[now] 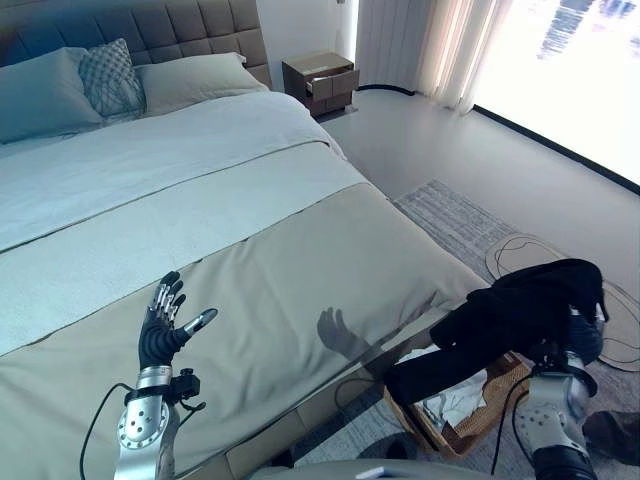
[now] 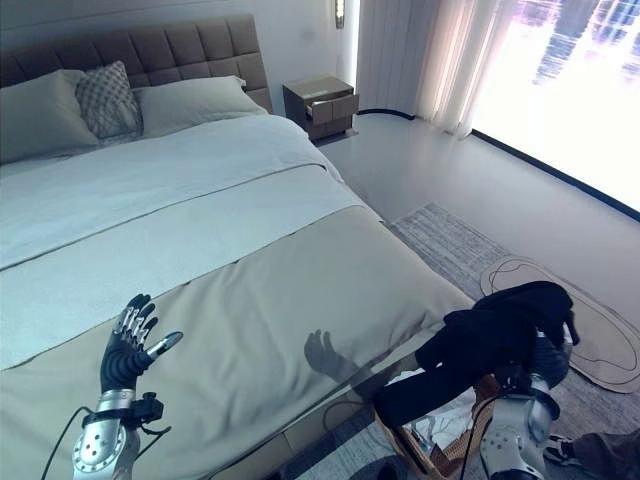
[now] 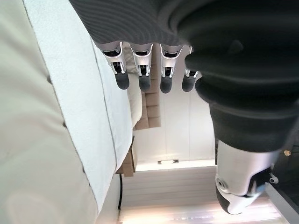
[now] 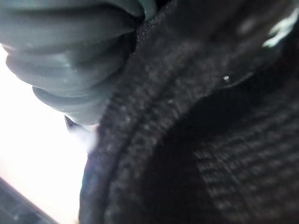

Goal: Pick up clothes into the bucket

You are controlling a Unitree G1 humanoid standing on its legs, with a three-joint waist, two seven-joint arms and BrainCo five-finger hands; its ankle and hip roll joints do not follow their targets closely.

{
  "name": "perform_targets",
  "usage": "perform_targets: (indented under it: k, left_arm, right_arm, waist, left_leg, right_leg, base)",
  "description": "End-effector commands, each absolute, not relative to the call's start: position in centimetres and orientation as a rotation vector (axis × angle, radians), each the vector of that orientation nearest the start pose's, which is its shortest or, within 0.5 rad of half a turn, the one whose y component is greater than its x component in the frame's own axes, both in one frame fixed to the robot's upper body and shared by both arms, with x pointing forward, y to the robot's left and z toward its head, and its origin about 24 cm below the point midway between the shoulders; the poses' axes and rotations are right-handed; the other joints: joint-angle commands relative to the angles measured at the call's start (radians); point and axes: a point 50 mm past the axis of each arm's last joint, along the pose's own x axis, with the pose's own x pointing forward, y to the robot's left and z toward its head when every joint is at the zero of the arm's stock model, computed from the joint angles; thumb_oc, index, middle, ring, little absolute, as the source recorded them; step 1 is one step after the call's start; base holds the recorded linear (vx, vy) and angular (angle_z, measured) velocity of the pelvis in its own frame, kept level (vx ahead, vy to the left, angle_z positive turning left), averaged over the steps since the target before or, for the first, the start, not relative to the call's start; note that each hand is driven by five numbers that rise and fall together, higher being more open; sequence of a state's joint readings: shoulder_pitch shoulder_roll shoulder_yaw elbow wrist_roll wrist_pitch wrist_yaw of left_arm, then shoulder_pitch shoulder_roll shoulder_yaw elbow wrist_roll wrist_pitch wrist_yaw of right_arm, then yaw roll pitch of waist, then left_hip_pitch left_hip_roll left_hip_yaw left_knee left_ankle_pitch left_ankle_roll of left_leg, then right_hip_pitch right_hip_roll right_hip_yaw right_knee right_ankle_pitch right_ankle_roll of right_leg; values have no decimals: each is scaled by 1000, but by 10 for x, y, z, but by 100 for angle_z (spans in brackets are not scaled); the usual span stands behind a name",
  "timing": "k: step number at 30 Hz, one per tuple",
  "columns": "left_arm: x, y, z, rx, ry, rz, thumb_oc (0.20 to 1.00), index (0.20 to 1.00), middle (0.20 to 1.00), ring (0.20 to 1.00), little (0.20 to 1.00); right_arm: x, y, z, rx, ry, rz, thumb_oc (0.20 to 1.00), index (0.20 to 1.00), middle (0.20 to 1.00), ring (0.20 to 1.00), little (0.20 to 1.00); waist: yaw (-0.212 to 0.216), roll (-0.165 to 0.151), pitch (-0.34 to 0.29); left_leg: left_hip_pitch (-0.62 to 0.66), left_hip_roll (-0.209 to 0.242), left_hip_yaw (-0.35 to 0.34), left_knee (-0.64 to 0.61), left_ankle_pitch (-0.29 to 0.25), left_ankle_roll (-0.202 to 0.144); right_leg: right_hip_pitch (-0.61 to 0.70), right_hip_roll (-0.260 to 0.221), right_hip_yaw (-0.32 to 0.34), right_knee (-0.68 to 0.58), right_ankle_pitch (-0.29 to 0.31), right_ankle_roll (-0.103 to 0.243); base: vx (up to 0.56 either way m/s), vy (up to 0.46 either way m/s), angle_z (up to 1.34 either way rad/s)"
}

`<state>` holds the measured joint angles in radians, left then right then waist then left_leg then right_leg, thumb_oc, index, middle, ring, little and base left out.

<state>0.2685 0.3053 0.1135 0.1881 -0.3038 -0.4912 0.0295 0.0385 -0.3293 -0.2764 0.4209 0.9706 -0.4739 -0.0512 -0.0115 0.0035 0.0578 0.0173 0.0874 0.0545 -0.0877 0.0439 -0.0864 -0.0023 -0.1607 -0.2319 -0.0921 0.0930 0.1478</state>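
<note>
Right hand (image 1: pixel 580 335) is buried under a black garment (image 1: pixel 510 320), which drapes over it and hangs down and toward the bed; the right wrist view shows dark knit cloth pressed against the ribbed cover, and I cannot tell whether the fingers beneath are curled on the cloth or merely carrying it. The garment's long axis runs from the raised hand down to its trailing end, which hangs over the near rim of a wicker basket (image 1: pixel 495 405) on the floor beside the bed (image 1: pixel 300 270). The basket sits almost directly below the garment, slightly toward the bed from the hand, and already holds some pale cloth (image 1: pixel 455 400). The right arm is plainly the nearer one; judging by this, the coming move calls for bringing the hand in over the basket's mouth and lowering so the hanging end settles inside rather than over the edge.

Left hand (image 1: pixel 165 325) is raised above the beige bedspread, well apart from the basket, its fingers straight and spread with the thumb out to the side, holding nothing.
</note>
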Motion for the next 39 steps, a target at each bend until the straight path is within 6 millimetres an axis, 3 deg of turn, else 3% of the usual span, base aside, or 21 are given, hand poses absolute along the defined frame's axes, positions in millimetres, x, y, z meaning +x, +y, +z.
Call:
perform_targets:
  k: [1,7,11,12,14,15,18,19,20,21,24,25,28,32,34,35,36,39]
  left_arm:
    - [183,276,48,90,-270,270,1000,1000,1000,1000,1000]
    - [183,274,52,71,-294,270,1000,1000,1000,1000,1000]
    - [189,274,65,58,-365,260,1000,1000,1000,1000,1000]
    - [194,271,74,62,-407,242,1000,1000,1000,1000,1000]
    - [197,270,80,63,-440,232,1000,1000,1000,1000,1000]
    - [201,266,88,48,-485,210,1000,1000,1000,1000,1000]
    - [203,264,93,38,-508,200,1000,1000,1000,1000,1000]
    - [204,261,101,32,-549,189,1000,1000,1000,1000,1000]
    - [204,261,101,32,-549,189,1000,1000,1000,1000,1000]
    - [206,258,108,20,-590,183,1000,1000,1000,1000,1000]
    - [205,254,115,3,-628,179,1000,1000,1000,1000,1000]
    - [205,252,121,-5,-660,186,1000,1000,1000,1000,1000]
    - [205,250,126,-14,-690,194,1000,1000,1000,1000,1000]
    - [206,246,138,-47,-757,208,1000,1000,1000,1000,1000]
    - [204,247,145,-61,-799,231,1000,1000,1000,1000,1000]
    - [204,246,145,-61,-800,231,1000,1000,1000,1000,1000]
    - [203,247,148,-55,-816,241,1000,1000,1000,1000,1000]
    - [202,247,152,-69,-841,264,1000,1000,1000,1000,1000]
  right_arm:
    - [235,-337,69,488,-489,-625,200,200,200,200,200]
    - [236,-330,56,494,-426,-619,200,200,200,200,200]
    - [243,-329,48,509,-388,-647,200,200,200,200,200]
    - [251,-329,50,509,-374,-655,200,200,200,200,200]
    - [258,-330,53,504,-371,-657,200,200,200,200,200]
    - [269,-330,56,491,-347,-659,200,200,200,200,200]
    - [274,-332,58,478,-336,-658,200,200,200,200,200]
    - [281,-333,63,450,-325,-657,200,200,200,200,200]
    - [281,-333,63,450,-325,-657,200,200,200,200,200]
    - [285,-338,63,444,-302,-688,200,200,200,200,200]
    - [285,-345,54,454,-247,-766,200,200,200,200,200]
    - [285,-351,51,470,-221,-820,200,200,200,200,200]
    - [284,-357,50,474,-203,-856,200,200,200,200,200]
    - [288,-368,65,507,-258,-907,200,200,200,200,200]
    - [288,-380,83,519,-325,-944,200,200,200,200,200]
    - [288,-380,84,519,-327,-944,200,200,200,200,200]
    - [287,-385,92,515,-356,-956,200,200,200,200,200]
    - [285,-397,111,508,-423,-996,200,200,200,200,200]
  waist:
    - [-5,-65,-1]
    - [-3,-60,24]
    - [0,-50,102]
    - [3,-41,155]
    - [4,-34,184]
    - [9,-21,237]
    - [11,-14,247]
    - [14,-3,284]
    - [14,-3,284]
    - [16,7,288]
    - [20,24,295]
    - [27,38,292]
    - [31,52,288]
    - [36,71,290]
    - [35,78,292]
    - [35,79,294]
    - [37,81,291]
    - [37,84,295]
  left_leg:
    - [-31,16,-18,63,-17,-6]
    - [-41,14,-26,81,-32,-4]
    - [-108,2,-45,142,-41,3]
    - [-156,-8,-54,175,-41,6]
    - [-198,-11,-57,209,-44,6]
    - [-260,-19,-62,263,-44,10]
    - [-308,-22,-62,301,-52,12]
    - [-386,-32,-66,368,-58,14]
    - [-386,-32,-66,368,-58,14]
    - [-488,-39,-73,448,-75,16]
    - [-605,-48,-83,547,-97,20]
    - [-697,-49,-83,631,-128,19]
    - [-766,-51,-86,690,-145,21]
    - [-895,-54,-79,799,-177,25]
    - [-965,-55,-83,878,-226,23]
    - [-984,-57,-81,881,-202,26]
    - [-1003,-54,-81,914,-242,23]
    - [-1075,-54,-78,970,-256,25]
  right_leg:
    - [7,-89,18,63,5,67]
    - [-1,-89,19,83,-12,63]
    - [-53,-103,24,134,-20,60]
    - [-97,-111,28,163,-21,58]
    - [-136,-120,32,193,-23,56]
    - [-198,-135,45,246,-23,50]
    - [-246,-141,52,281,-31,47]
    - [-315,-145,67,341,-41,39]
    - [-315,-145,67,341,-41,39]
    - [-410,-149,83,417,-62,29]
    - [-521,-148,103,521,-92,16]
    - [-618,-151,125,614,-126,12]
    - [-695,-155,142,681,-147,6]
    - [-843,-155,182,802,-180,-2]
    - [-920,-151,209,883,-227,-3]
    - [-938,-153,210,881,-204,-9]
    - [-963,-148,223,921,-243,-5]
    - [-1045,-145,247,975,-254,-12]
  base:
    - [0,0,0]
    - [-20,-1,0]
    - [-200,4,2]
    - [-378,25,7]
    - [-300,30,12]
    - [-212,29,13]
    - [-181,27,9]
    - [-162,19,10]
    - [-275,30,10]
    - [-168,10,13]
    - [-161,31,22]
    - [-116,39,9]
    - [-89,33,2]
    - [-61,32,-1]
    - [-40,15,-4]
    - [-11,5,3]
    - [-58,9,1]
    - [-38,11,-1]
